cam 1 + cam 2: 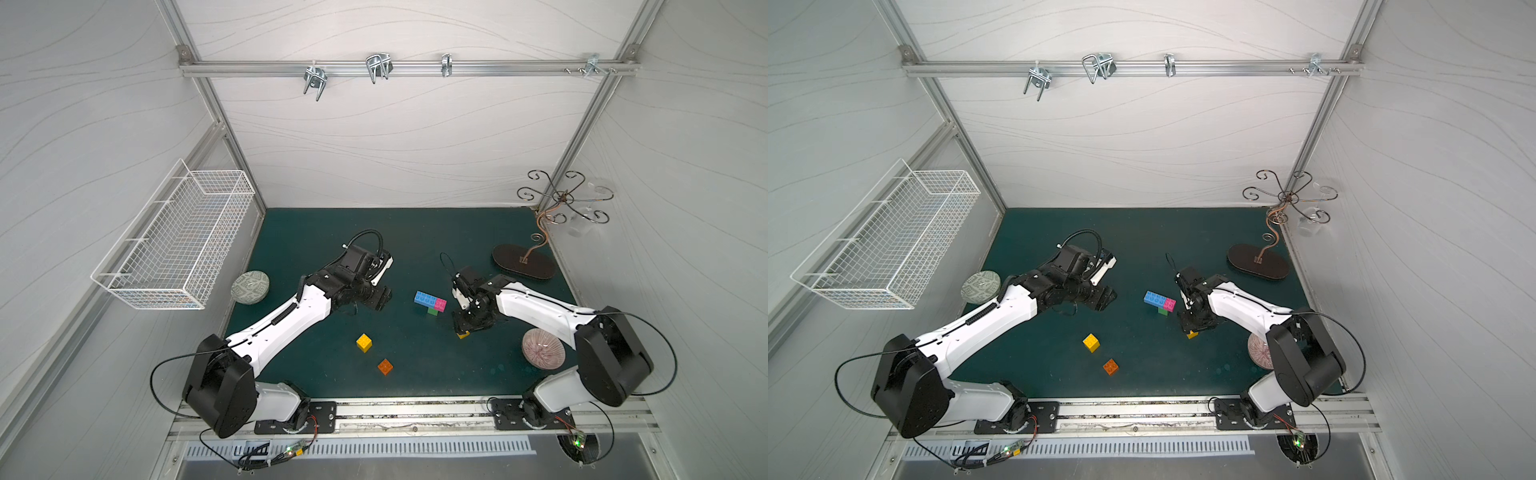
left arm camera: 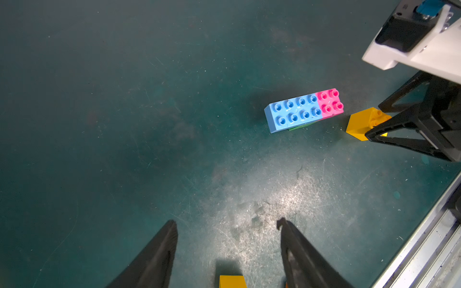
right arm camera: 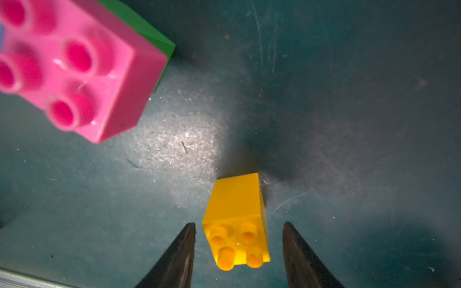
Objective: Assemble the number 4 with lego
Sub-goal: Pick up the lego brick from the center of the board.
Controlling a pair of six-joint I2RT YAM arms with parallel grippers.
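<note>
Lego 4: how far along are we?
Done: blue brick and pink brick sit joined on the green brick. In hand: the right gripper has its fingers either side of an upright yellow brick, not yet closed. To do: that one, the second yellow brick and the orange brick, both loose; left gripper is open, empty.

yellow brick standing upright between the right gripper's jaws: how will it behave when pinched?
Likely rigid: the yellow brick looks like hard moulded plastic. Its smooth flat sides may slip in the right gripper under a light pinch. Blocky and standing upright, it should not roll, but one jaw touching first could skew it.
</note>
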